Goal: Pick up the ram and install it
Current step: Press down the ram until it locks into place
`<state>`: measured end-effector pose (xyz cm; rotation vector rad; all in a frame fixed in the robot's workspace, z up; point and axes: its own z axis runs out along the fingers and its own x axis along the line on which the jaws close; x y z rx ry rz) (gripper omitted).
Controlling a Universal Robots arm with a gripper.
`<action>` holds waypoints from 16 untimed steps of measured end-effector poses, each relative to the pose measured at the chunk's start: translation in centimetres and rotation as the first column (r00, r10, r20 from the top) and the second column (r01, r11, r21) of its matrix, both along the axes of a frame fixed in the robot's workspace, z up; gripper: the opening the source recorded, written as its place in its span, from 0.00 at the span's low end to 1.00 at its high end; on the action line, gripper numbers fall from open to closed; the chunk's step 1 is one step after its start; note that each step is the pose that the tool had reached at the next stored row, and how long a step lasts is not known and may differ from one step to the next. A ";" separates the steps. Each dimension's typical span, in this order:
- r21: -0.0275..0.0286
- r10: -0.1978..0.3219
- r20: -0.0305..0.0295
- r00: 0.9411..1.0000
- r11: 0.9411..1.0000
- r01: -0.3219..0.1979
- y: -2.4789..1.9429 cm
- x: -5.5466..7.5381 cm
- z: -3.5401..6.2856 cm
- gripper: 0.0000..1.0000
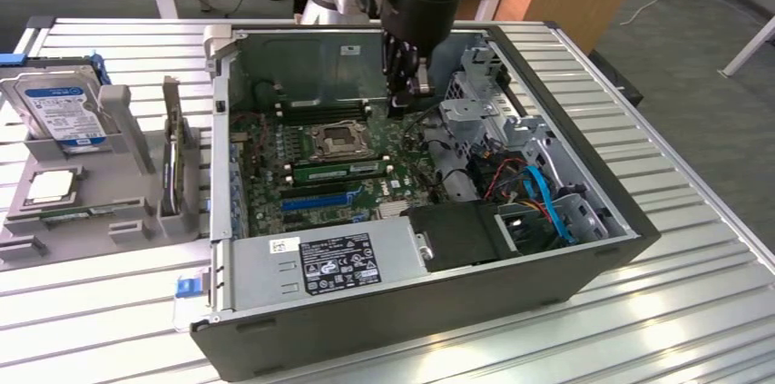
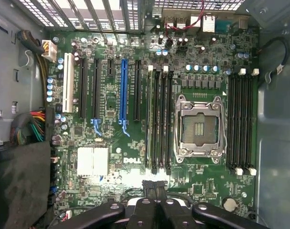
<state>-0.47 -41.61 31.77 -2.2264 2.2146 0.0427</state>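
Observation:
The open computer case (image 1: 582, 193) lies on its side with the motherboard (image 2: 135, 157) facing up. A long narrow green stick, by its look the ram (image 1: 341, 169), sits in a memory slot beside the empty processor socket (image 1: 337, 141). In the wrist view those slots (image 2: 159, 119) run alongside the socket (image 2: 200, 126). My gripper (image 1: 409, 98) hangs above the board's right-hand end in the exterior view, in line with the ram's memory slots. Its black fingers (image 2: 160, 191) are pressed together with nothing between them.
On the exterior view's left a grey holder (image 1: 127, 221) carries a hard drive (image 1: 61, 112), a square processor chip (image 1: 51, 186), an upright card (image 1: 173, 152) and a thin green strip (image 1: 75, 213). The power supply (image 1: 327, 261) and cables (image 1: 545, 198) crowd the case's near side.

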 end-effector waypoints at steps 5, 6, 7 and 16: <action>0.000 0.000 0.000 1.000 1.000 0.000 0.00 0.0 -0.39 0.10; 0.000 0.000 0.000 1.000 1.000 0.000 0.00 0.0 -0.48 0.10; 0.000 0.000 0.000 1.000 1.000 0.000 0.00 0.0 -0.58 0.10; 0.000 0.000 0.000 1.000 1.000 0.000 0.00 0.0 -1.50 0.10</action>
